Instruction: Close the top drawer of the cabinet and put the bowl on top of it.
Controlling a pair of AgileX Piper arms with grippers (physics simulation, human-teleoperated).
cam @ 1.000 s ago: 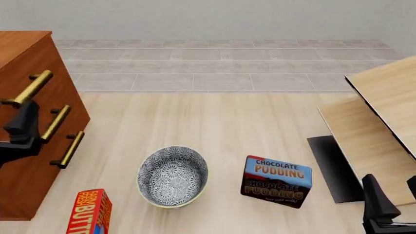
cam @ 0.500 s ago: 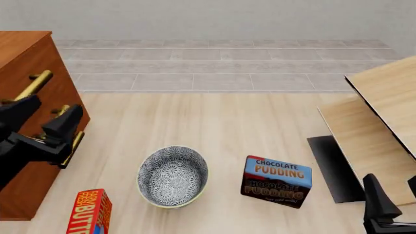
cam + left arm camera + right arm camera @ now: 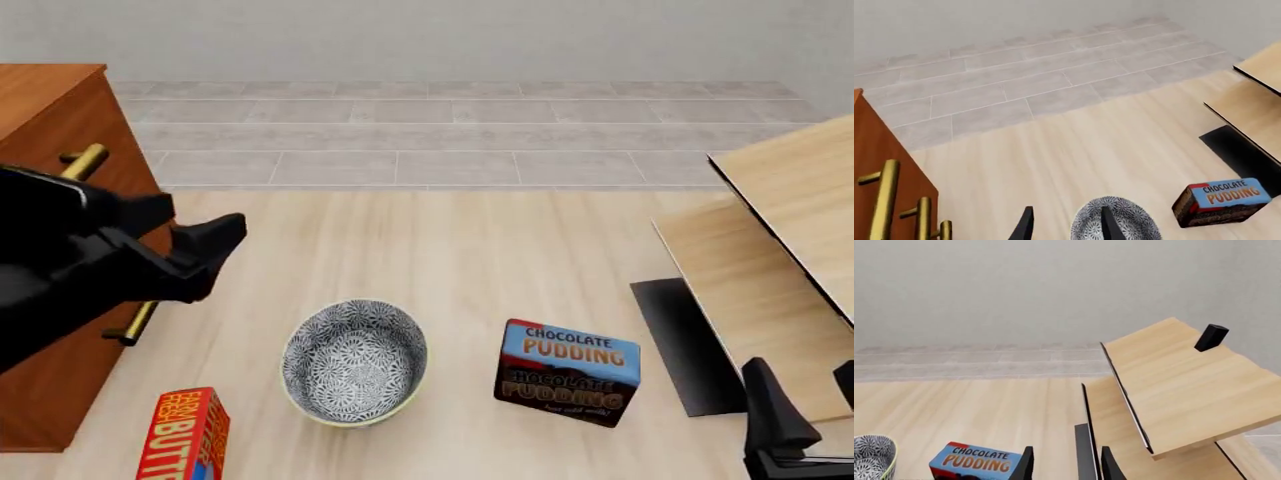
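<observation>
The cabinet point(image 3: 54, 100) stands at the left. Its top drawer point(image 3: 114, 185) looks level with the two drawer fronts below it, and part of the brass handle point(image 3: 83, 160) shows above my arm. My left gripper point(image 3: 207, 212) is open and empty, just right of the cabinet front and pointing toward the table's middle. The patterned bowl point(image 3: 355, 362) rests upright on the table, below and right of that gripper. In the left wrist view the bowl point(image 3: 1127, 222) lies just past the spread fingertips point(image 3: 1109, 225). My right gripper point(image 3: 805, 375) stays open at the bottom right corner, empty.
A chocolate pudding box point(image 3: 567, 372) lies right of the bowl. A red butter box point(image 3: 187, 435) stands at the front left beside the cabinet. Pale wooden furniture point(image 3: 787, 220) with slanted boards fills the right side, and a small black block point(image 3: 1211, 337) sits on it.
My left gripper has swung away from the cabinet's handles, rightward over the table, with its fingers spread. The right arm, bowl and boxes have not moved.
</observation>
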